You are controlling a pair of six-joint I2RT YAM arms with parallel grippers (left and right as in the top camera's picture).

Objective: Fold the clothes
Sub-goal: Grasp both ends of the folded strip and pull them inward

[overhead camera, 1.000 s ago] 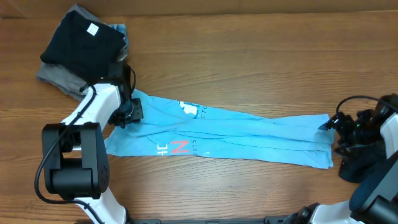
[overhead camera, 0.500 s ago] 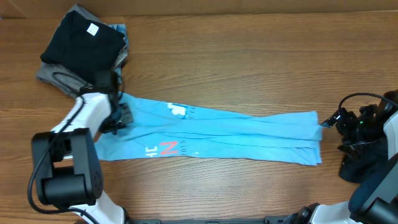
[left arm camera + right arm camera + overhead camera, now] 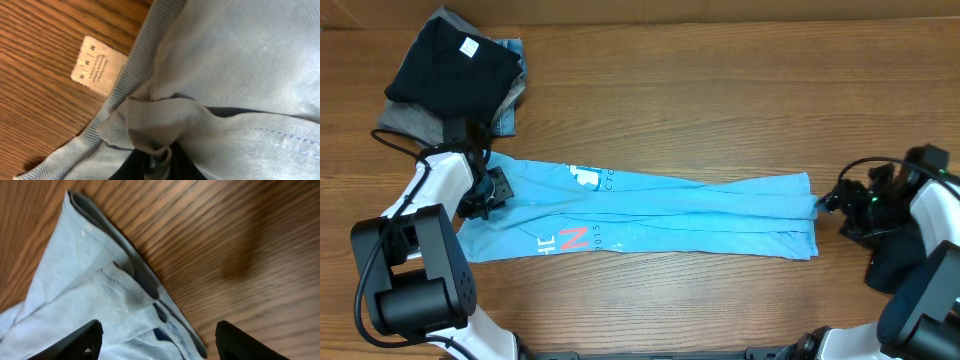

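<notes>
At left: left gripper (image 3: 487,191) pinches blue shirt (image 3: 670,210) | right gripper (image 3: 825,203) spread wide at its end | folded pile (image 3: 450,65) nearby

Cannot read the print on the tag (image 3: 96,65), nor see the fingertips of the left gripper (image 3: 159,161), buried in bunched shirt (image 3: 240,65).

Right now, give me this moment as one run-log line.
blue shirt: long strip on table | left tool: shut on shirt | right tool: open at far end
</notes>
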